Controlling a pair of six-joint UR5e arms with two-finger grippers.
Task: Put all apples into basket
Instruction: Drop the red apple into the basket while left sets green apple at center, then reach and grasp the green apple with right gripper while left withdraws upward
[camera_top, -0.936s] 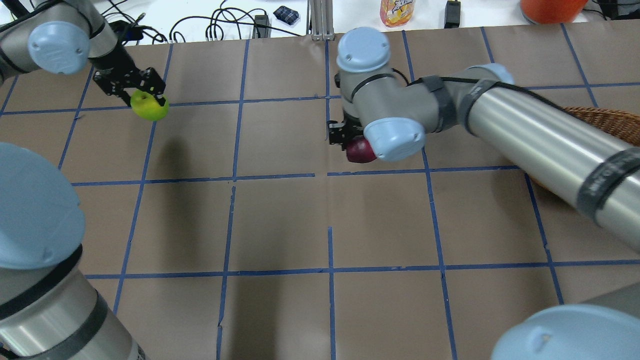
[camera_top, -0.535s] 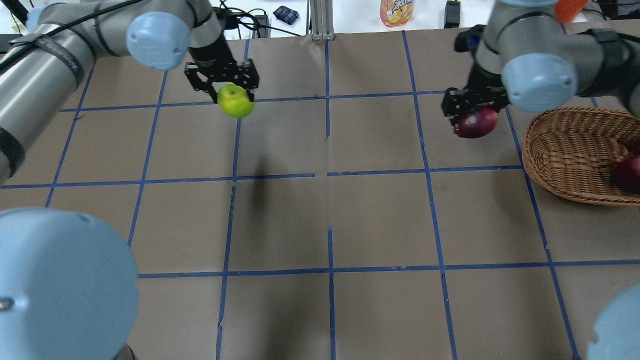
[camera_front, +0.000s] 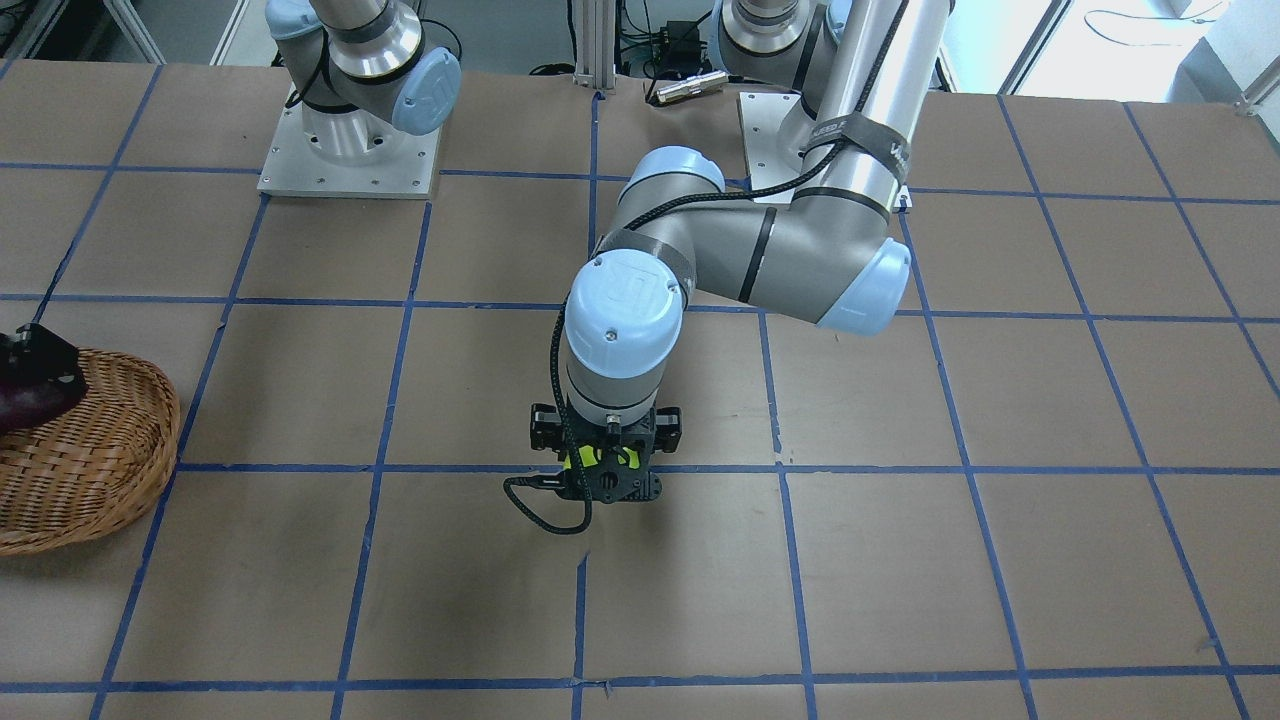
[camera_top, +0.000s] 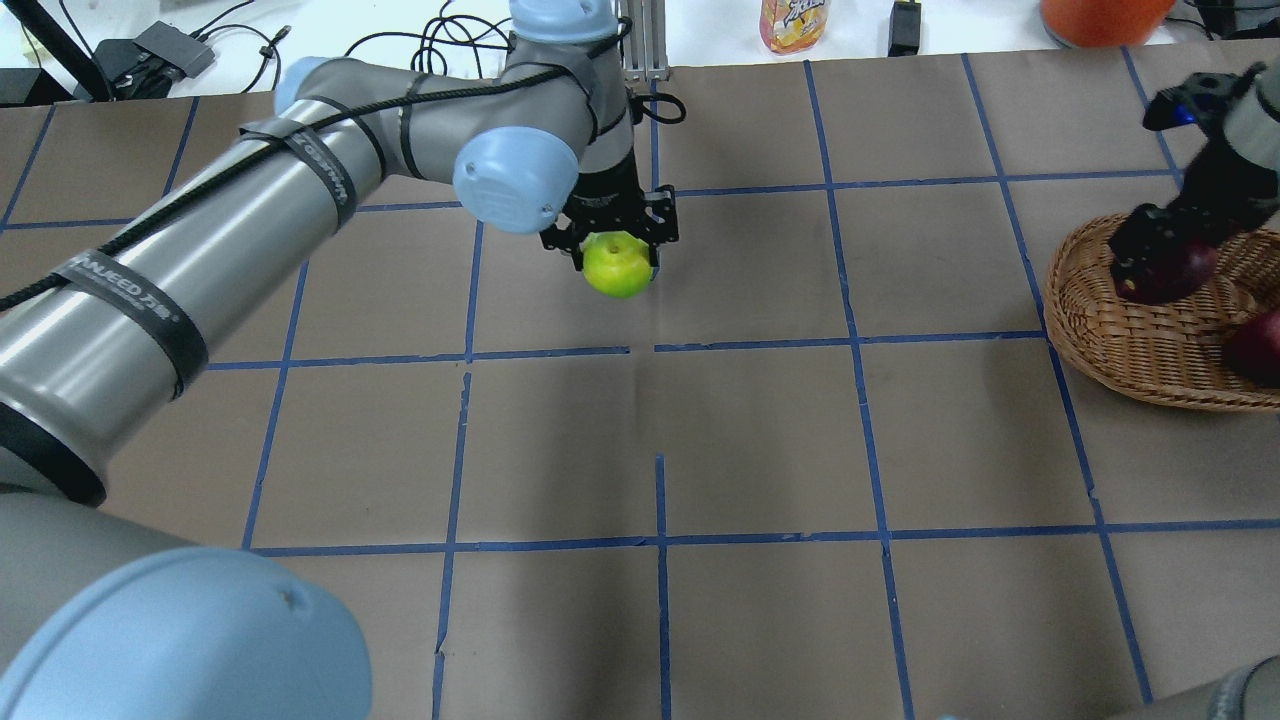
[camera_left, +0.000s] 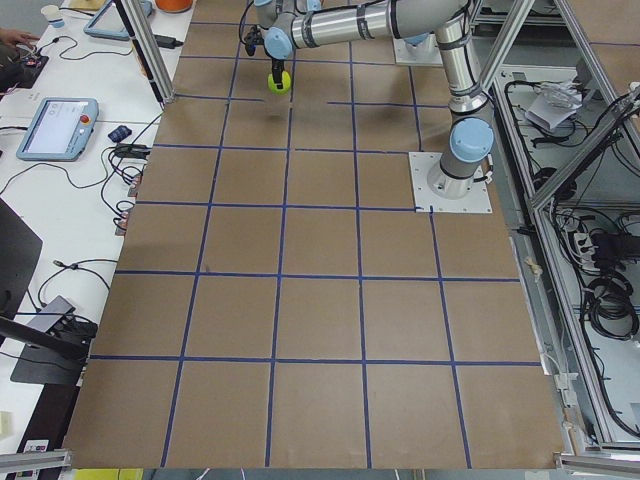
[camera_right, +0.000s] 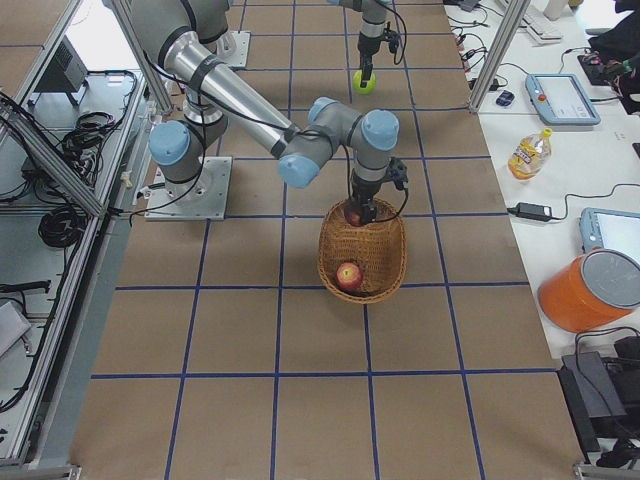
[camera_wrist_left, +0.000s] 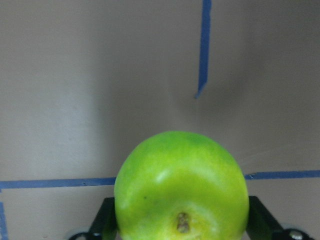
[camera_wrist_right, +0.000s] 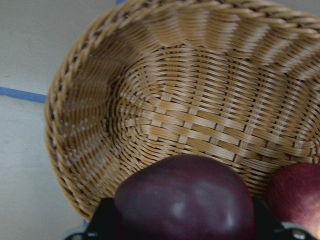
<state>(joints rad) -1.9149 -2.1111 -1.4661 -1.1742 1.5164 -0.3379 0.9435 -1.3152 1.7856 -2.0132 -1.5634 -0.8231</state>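
My left gripper (camera_top: 612, 243) is shut on the lime green apple (camera_top: 620, 266) and holds it above the table near the centre line. The apple fills the lower middle of the left wrist view (camera_wrist_left: 181, 187). My right gripper (camera_top: 1160, 258) is shut on the dark maroon apple (camera_top: 1172, 276) and holds it over the left part of the wicker basket (camera_top: 1110, 335). The right wrist view shows that apple (camera_wrist_right: 182, 200) above the basket's woven floor (camera_wrist_right: 165, 105). The streaky red apple (camera_top: 1262, 345) lies inside the basket, beside it (camera_wrist_right: 296, 192).
The left arm's long link (camera_top: 200, 260) stretches across the table's left half. A yellow drink bottle (camera_top: 795, 22), an orange container (camera_top: 1100, 15) and cables lie beyond the far edge. The basket sits at the top view's right edge.
My left gripper has carried the green apple rightward from the table's left to its middle. My right gripper has carried the maroon apple rightward until it hangs over the basket.
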